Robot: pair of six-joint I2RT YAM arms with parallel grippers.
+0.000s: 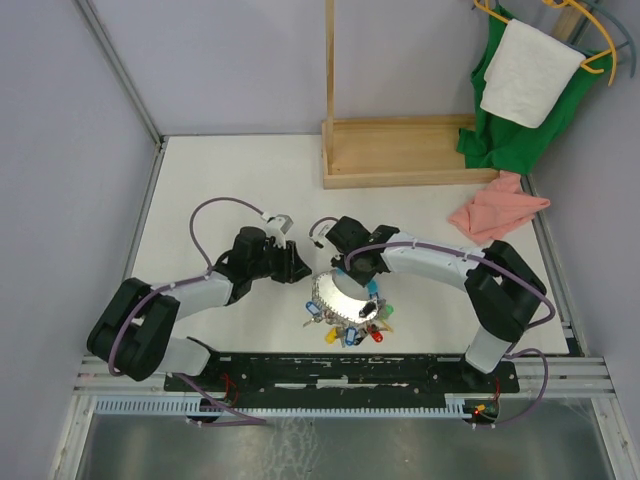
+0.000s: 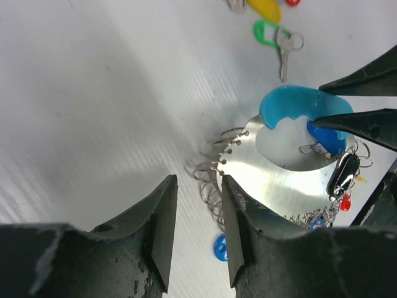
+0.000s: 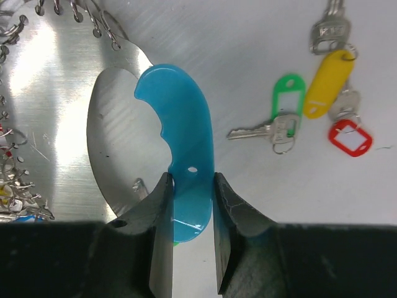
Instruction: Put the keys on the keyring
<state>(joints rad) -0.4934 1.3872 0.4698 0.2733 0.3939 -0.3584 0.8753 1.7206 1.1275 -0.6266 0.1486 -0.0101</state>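
White table; both arms work near the middle of its near edge.

Nearest: loose silver keys with yellow, green and red plastic tags. They lie flat on the table just right of the keyring, not touching it. The yellow-tagged key lies roughly along the line of the right fingers. The green-tagged key lies crosswise.

Next: large keyring, a grey metal plate fringed with small wire loops and tagged keys, carrying a curved light-blue plastic band.

Beyond:
- Right end effector is clamped on the band's end.
- Left end effector has its fingers narrowly apart with nothing between them, over the loop fringe on the ring's left side.

Judgement: the keys are on the right arm's side, with the whole ring between them and the free left end effector. The right arm is nearer but occupied.
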